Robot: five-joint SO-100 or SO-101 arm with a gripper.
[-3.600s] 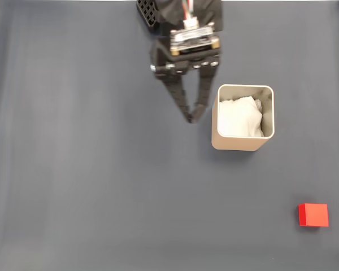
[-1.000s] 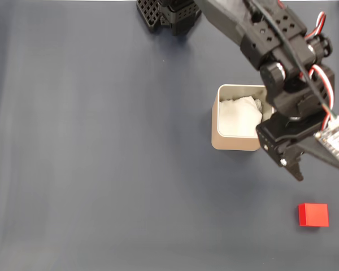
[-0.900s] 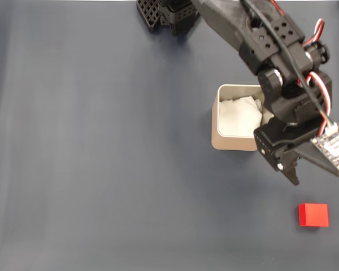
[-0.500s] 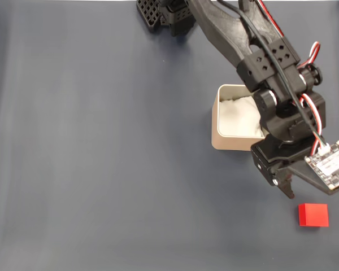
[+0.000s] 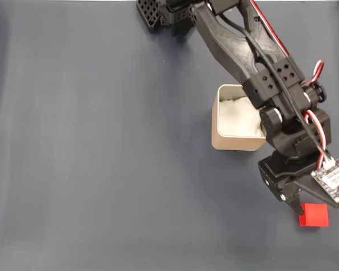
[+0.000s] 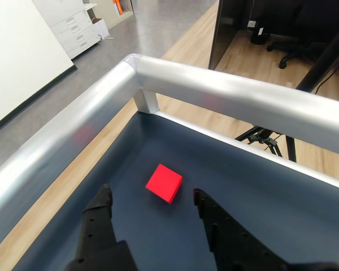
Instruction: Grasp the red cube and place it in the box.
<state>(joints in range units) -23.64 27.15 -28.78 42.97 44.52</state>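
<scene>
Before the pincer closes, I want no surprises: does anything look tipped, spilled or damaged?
Nothing stands out. The red cube lies flat on the dark mat, apart from the open pincer. The box stands upright, its white paper lining inside.

A dark blue-grey worktop (image 5: 90, 147) edged by a silver metal rail (image 6: 226, 93) — beyond it, wood floor (image 6: 237, 59), a white drawer cabinet (image 6: 68, 25), an office chair (image 6: 296, 53).

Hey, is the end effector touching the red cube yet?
Apart. In the wrist view the red cube lies on the dark mat ahead of the open end effector, with mat showing between it and both fingertips.
</scene>
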